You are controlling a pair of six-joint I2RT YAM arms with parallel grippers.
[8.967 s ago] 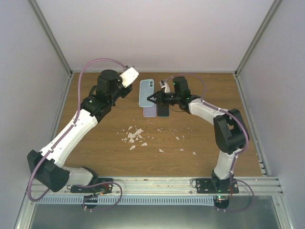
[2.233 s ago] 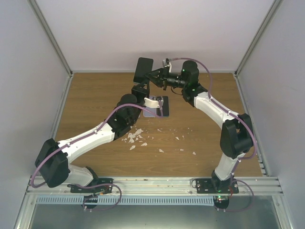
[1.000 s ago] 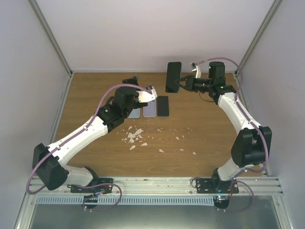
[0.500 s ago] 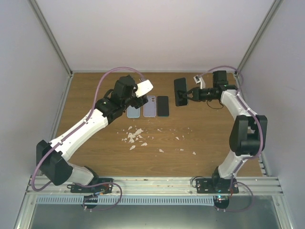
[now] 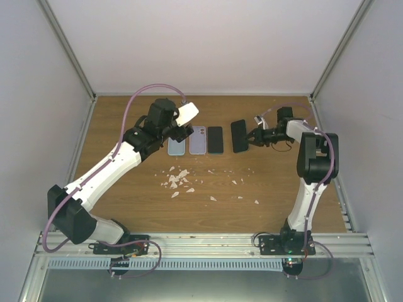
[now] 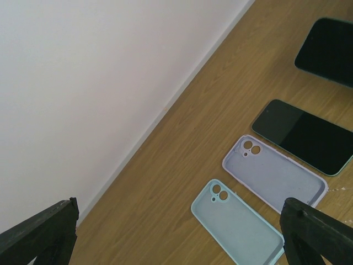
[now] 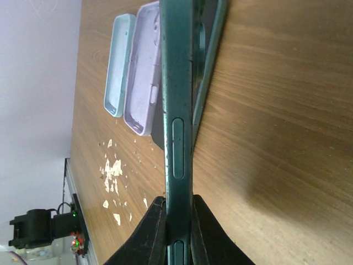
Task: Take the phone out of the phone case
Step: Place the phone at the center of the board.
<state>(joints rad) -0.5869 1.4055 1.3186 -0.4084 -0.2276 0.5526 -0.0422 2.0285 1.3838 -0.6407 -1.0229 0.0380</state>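
**Wooden tabletop: phone in right grip**

Right gripper clamps the dark phone, right of centre, low above the wood. Its long axis runs up-down, parallel to the empty cases leftward. Left gripper gapes wide, upper left.

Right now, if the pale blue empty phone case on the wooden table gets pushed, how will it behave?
The pale blue empty phone case looks thin and hollow: probably light, sliding easily. Lying flat, it seems unlikely to tip. Pinched, its walls may flex.
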